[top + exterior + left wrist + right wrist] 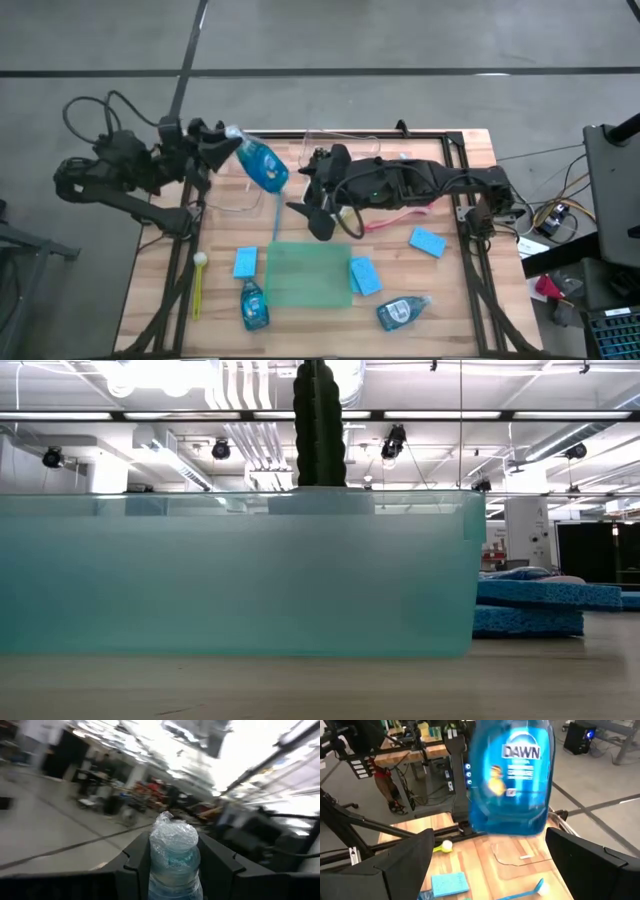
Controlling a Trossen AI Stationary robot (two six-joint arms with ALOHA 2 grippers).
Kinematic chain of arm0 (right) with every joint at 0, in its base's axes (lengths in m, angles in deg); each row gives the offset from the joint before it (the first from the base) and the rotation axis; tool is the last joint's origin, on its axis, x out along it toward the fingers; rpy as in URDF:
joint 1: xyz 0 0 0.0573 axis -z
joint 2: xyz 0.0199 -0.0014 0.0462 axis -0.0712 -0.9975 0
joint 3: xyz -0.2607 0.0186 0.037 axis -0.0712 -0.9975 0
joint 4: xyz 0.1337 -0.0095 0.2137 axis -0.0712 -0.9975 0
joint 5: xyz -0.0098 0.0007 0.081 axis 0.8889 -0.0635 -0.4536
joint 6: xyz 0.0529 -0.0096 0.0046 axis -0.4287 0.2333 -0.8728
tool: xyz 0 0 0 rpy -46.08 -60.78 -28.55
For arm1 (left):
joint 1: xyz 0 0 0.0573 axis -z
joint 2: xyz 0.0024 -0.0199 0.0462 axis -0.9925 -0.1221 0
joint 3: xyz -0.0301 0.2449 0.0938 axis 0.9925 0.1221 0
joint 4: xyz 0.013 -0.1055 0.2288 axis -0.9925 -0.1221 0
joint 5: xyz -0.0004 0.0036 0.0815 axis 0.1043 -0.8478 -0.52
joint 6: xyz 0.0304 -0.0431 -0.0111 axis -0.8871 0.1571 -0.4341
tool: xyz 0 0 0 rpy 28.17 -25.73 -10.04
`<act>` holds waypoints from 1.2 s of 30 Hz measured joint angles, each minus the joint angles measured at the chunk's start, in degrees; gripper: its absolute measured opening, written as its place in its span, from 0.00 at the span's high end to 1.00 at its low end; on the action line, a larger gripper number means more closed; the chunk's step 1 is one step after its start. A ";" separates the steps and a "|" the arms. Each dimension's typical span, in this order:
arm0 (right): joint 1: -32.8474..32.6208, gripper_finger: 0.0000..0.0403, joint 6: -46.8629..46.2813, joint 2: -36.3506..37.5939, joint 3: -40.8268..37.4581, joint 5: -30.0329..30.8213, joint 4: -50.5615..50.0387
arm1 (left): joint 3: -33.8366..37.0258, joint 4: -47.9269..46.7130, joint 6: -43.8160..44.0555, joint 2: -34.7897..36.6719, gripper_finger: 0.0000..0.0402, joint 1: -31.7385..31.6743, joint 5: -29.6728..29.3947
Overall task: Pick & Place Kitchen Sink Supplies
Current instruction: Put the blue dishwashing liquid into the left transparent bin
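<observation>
A clear bottle of blue soap (pixel 263 166) hangs above the table's far left part, with my left gripper (pixel 216 146) shut on its top. The same bottle (pixel 511 780) fills the right wrist view, label facing me. My right gripper (pixel 492 865) is open just right of the bottle, its fingers wide on either side of the bottle's base, not touching it. Two more soap bottles (pixel 253 305) (pixel 402 312) lie on the table near its front edge. Four light-blue sponges (pixel 245 262) (pixel 365 275) (pixel 428 241) lie flat around the green box (pixel 305 272). My left gripper pinches the bottle's neck (pixel 172 862), just below the white cap (pixel 173 836), between its two fingers (pixel 137 862). The fingers come about level from the table's left. The bottle hangs roughly upright, cap up, lifted clear of the table.
A yellow brush (pixel 198 285) lies at the near left, a pink brush (pixel 395 220) under the right arm, a blue brush (pixel 277 210) beneath the bottle. A clear tray (pixel 340 140) sits at the far edge. The cactus (pixel 318 422) rises behind the box (pixel 235 570) in the low view.
</observation>
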 joint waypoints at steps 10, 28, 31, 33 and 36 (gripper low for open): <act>0.24 0.05 2.03 0.41 0.00 0.07 2.91 | 0.05 -22.64 1.91 0.49 0.67 0.00 -23.62; 0.31 0.05 11.74 6.93 -0.04 2.63 5.88 | 11.84 -29.51 18.18 -6.96 0.65 -3.73 -53.41; 0.31 0.05 13.75 9.04 -0.04 3.27 4.88 | 15.94 -29.23 25.83 -7.09 0.65 -5.44 -52.86; 0.31 0.05 14.49 10.75 -0.05 3.29 3.86 | 18.70 -28.91 30.84 -7.18 0.65 -6.61 -52.81; 0.31 0.05 15.45 13.29 -0.04 3.39 3.20 | 22.73 -27.36 35.61 -7.52 0.66 -8.42 -52.69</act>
